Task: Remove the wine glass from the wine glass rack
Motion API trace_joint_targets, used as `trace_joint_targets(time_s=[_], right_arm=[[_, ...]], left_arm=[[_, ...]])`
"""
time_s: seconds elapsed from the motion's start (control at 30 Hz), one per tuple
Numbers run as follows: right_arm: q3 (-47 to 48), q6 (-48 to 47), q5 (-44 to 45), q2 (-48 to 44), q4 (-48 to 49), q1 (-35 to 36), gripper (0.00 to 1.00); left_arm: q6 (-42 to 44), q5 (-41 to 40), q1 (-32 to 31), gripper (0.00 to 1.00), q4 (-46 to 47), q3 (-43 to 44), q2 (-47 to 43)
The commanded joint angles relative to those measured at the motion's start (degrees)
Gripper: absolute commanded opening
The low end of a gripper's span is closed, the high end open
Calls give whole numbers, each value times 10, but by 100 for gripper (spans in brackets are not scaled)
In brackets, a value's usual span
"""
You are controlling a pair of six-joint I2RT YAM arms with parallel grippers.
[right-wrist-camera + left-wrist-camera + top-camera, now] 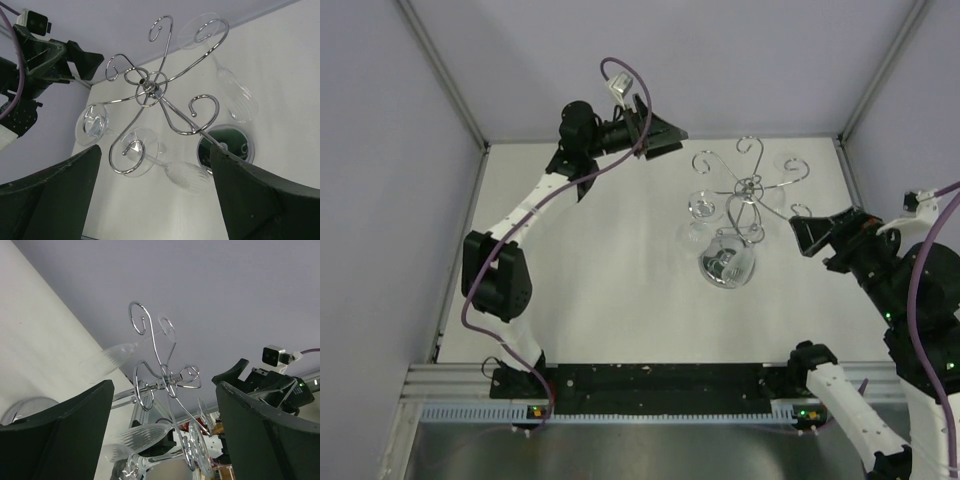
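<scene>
Our left black claw (pixel 668 138) and right black claw (pixel 803 230) gape empty; the clear stemmed wine glass (pixel 184 176) isn't yet off the chrome wire rack (pixel 150 89)

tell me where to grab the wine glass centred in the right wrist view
The wine glass hangs foot-up from a scroll arm of the wine glass rack, ribbed bowl hanging free below. Probably take the bowl near the stem, the right tool coming from the rack's outer side: wire crowds the foot.
</scene>
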Motion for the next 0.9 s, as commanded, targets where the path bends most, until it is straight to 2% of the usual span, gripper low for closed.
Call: trace_joint_targets(time_s=[0.0, 0.27, 0.57, 0.87], right_arm=[[-12, 37, 29, -3, 7, 4, 89], [-35, 82, 92, -12, 9, 5, 89], [-75, 165, 117, -14, 53, 4, 83], [-85, 187, 127, -7, 83, 4, 80]], left_arm=[[-40, 24, -12, 88, 62, 32, 18], [-7, 22, -27, 86, 9, 51, 30], [-10, 27, -35, 77, -21, 82, 60], [-4, 32, -44, 70, -48, 87, 68]])
